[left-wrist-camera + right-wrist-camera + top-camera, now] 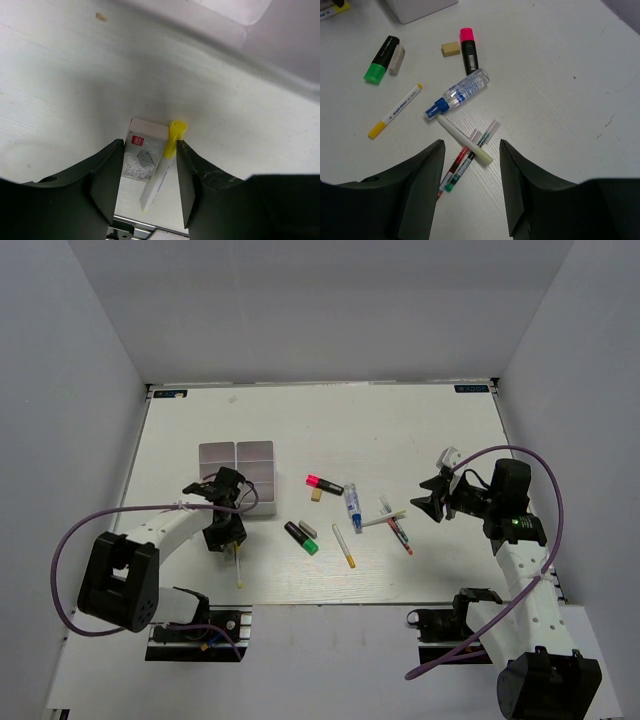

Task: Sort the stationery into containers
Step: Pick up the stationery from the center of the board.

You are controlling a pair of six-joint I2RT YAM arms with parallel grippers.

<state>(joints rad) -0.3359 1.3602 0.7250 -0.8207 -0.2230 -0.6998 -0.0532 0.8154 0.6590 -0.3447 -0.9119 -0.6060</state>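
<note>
The wide white table (pixel 400 430) carries all the stationery. The two adjoining open white boxes with greyish insides (pixel 222 455) stand on its left half. The left gripper (pixel 150 147) is low over the table, just on the near side of these boxes. Its jaws stand moderately apart and do not yet grip anything. Between them two things lie side by side: a thin white pen with a yellow cap (pixel 159 175) and a small white eraser with a red label (pixel 142 152). The cap is at the right finger and the eraser is almost at the left one.

I judge that the step in hand is picking up this pen. To do it well, the gripper should take one thing only. If the jaws close here, they probably press the pen and the eraser together, and the eraser may slip out or travel into the wrong box. It seems better to shift a little toward the pen so that the eraser is outside the jaws. Then the jaws can close near the middle of the barrel, so that the long pen does not tip when lifted.

The right gripper (pixel 471 145) is also parted and empty. It hovers to the right of a clear bottle with a blue cap (pixel 457 95) and a plain white pen (pixel 465 140) that lies across two thinner pens. Farther from it lie a black highlighter with a green end (pixel 381 60), a black highlighter with a pink end (pixel 468 50) and a tiny beige eraser (pixel 450 48).
</note>
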